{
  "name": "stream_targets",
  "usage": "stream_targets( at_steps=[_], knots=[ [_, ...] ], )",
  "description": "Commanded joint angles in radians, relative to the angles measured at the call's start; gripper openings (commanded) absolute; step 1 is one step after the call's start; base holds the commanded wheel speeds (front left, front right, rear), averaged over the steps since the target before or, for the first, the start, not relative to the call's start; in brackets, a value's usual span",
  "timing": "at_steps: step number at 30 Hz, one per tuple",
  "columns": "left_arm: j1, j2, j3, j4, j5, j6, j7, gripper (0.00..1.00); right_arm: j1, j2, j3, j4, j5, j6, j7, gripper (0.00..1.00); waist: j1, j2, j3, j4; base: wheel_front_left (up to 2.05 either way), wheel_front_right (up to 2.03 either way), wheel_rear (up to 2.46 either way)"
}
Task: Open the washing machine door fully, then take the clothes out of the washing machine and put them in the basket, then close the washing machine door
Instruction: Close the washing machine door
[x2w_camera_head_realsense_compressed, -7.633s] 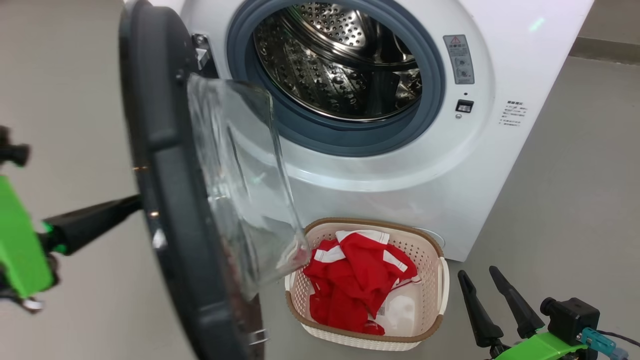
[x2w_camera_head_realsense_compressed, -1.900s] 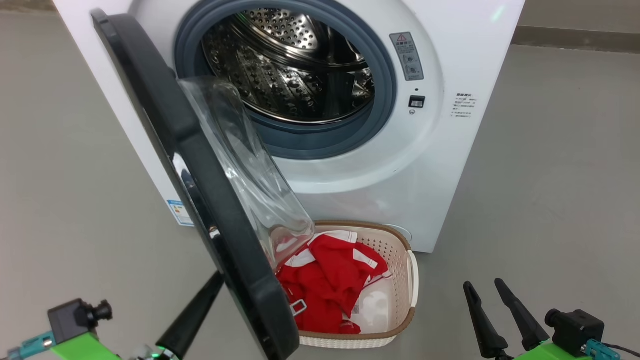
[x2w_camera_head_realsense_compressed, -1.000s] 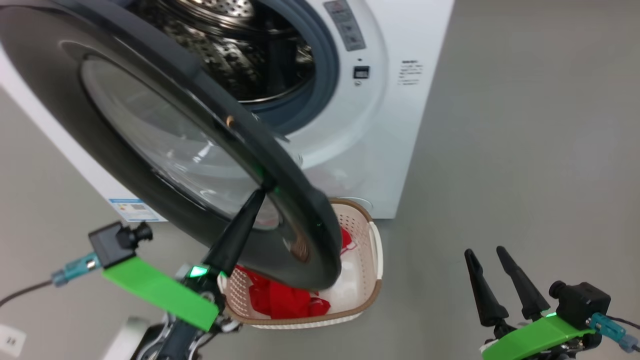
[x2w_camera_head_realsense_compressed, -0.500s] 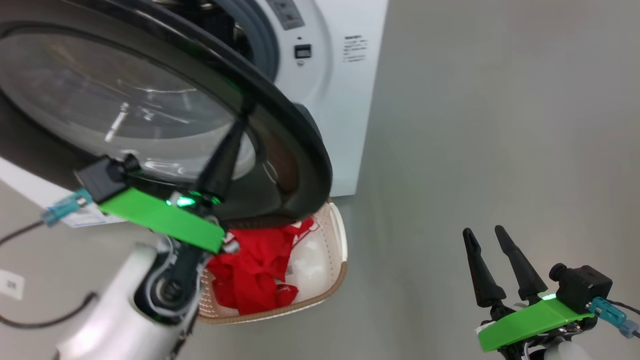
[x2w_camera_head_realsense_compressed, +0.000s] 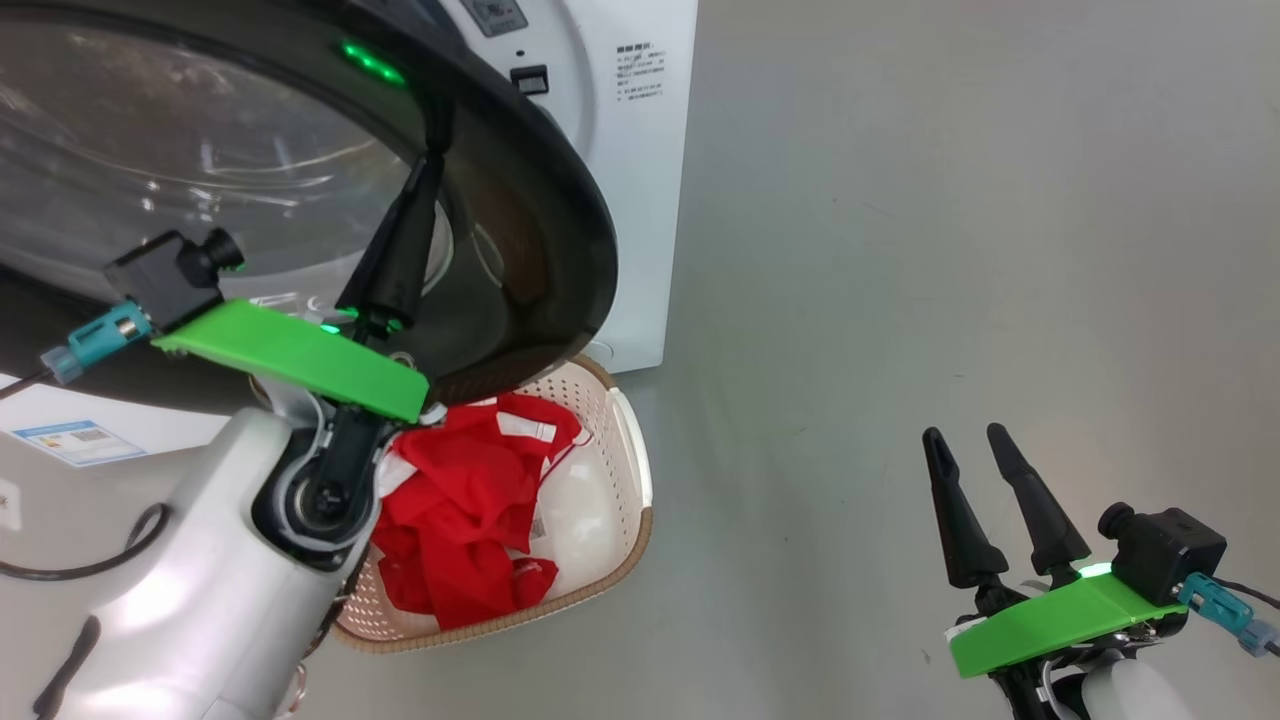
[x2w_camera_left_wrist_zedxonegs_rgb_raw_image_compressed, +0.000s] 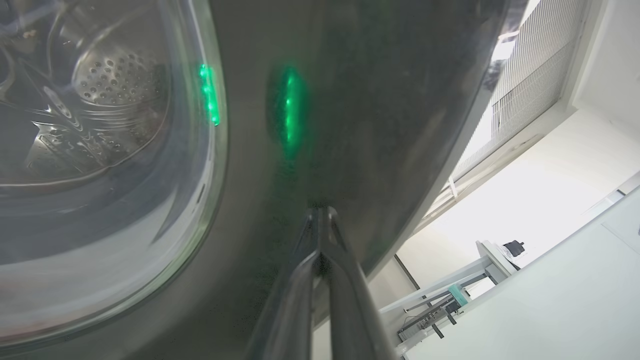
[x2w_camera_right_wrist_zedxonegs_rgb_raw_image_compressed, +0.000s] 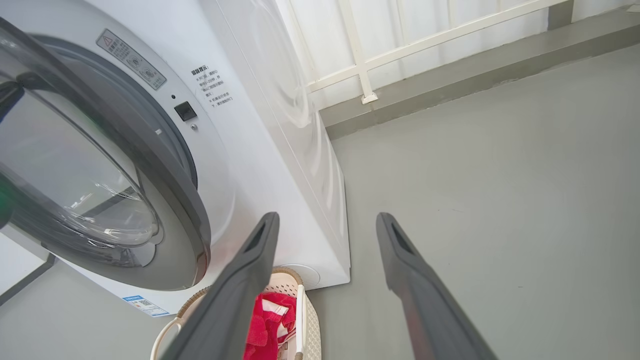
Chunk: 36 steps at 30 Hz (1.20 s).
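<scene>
The left claw (x2w_camera_left_wrist_zedxonegs_rgb_raw_image_compressed: 320, 216), clenched on nothing, is pressing against the rim of the washing machine door (x2w_camera_head_realsense_compressed: 545, 230); the door is likely stiff, hinged and slippery, so pushing the rim near the latch is looking safer than the glass (x2w_camera_head_realsense_compressed: 200, 180); the right claw (x2w_camera_head_realsense_compressed: 962, 435) is hanging released over the floor (x2w_camera_head_realsense_compressed: 900, 250); the clothes (x2w_camera_head_realsense_compressed: 450, 500) are lying in the basket (x2w_camera_head_realsense_compressed: 628, 470); the door is sitting nearer the washing machine (x2w_camera_head_realsense_compressed: 645, 200) than half a second ago.
</scene>
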Motion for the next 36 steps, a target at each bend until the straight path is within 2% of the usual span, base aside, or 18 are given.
stream_targets(
  at_steps=[1,5,12,17,30,36],
  knots=[
    [-0.023,0.045,0.022,-0.015,0.012,-0.007,-0.01,0.0,-0.016,-0.004,0.013,-0.023,-0.009,0.007,-0.006,1.0,0.0,-0.0001,-0.004,0.001,0.0,0.0,0.0],
    [0.019,0.058,0.019,-0.013,0.05,-0.007,-0.012,0.0,-0.006,-0.003,0.005,-0.024,-0.012,0.007,-0.006,1.0,0.0,-0.0001,-0.019,0.009,0.0,0.0,0.0],
    [0.193,0.042,0.086,-0.028,0.13,-0.007,-0.012,0.0,0.03,-0.012,0.002,-0.021,-0.016,0.007,-0.006,1.0,0.0,-0.0001,-0.068,0.026,0.0,0.0,0.0],
    [0.324,0.032,0.141,-0.034,0.169,-0.007,-0.012,0.2,0.057,-0.024,0.008,-0.019,-0.015,0.007,-0.006,1.0,0.0,-0.0001,-0.103,0.036,0.0,0.0,0.0],
    [0.564,-0.004,0.279,-0.076,0.268,-0.007,-0.012,0.24,0.112,-0.057,0.011,-0.017,-0.014,0.007,-0.006,1.0,0.0,-0.0001,-0.159,0.065,0.0,0.0,0.0],
    [0.634,-0.012,0.316,-0.083,0.303,-0.007,-0.012,0.39,0.137,-0.066,0.004,-0.017,-0.013,0.007,-0.006,1.0,0.0,-0.0001,-0.181,0.07,0.0,0.0,0.0]
  ],
)
